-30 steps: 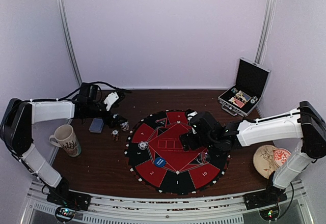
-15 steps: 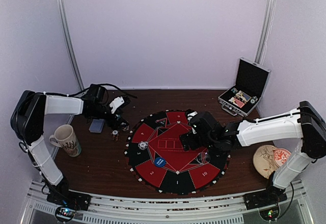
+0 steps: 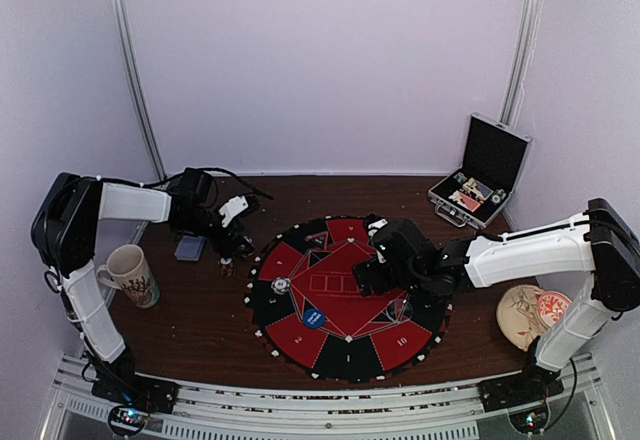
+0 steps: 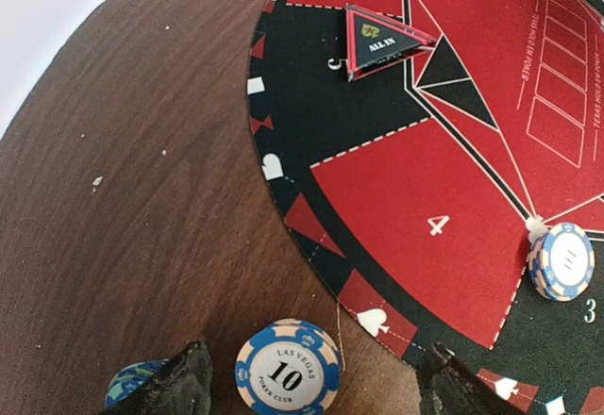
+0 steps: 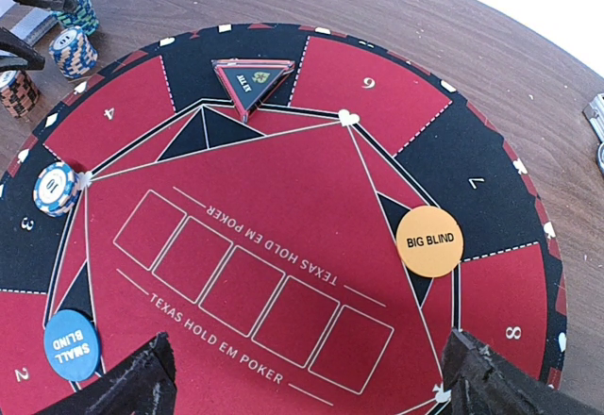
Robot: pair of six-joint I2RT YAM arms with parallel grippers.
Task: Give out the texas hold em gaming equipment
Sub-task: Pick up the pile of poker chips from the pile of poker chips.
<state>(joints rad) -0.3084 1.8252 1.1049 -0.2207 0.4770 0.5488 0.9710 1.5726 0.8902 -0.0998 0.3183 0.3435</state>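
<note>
though free, chip (image 4: 287, 371) (blue) within left gripper (image 4: 311, 385)

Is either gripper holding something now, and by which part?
Nothing is held. The left gripper stands open around the blue chip stack, touching neither side; the right gripper is open above the mat.

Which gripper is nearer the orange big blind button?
Right. The right gripper hovers over the mat near the big blind button; the left gripper is off the mat, beside chip stacks.
</note>
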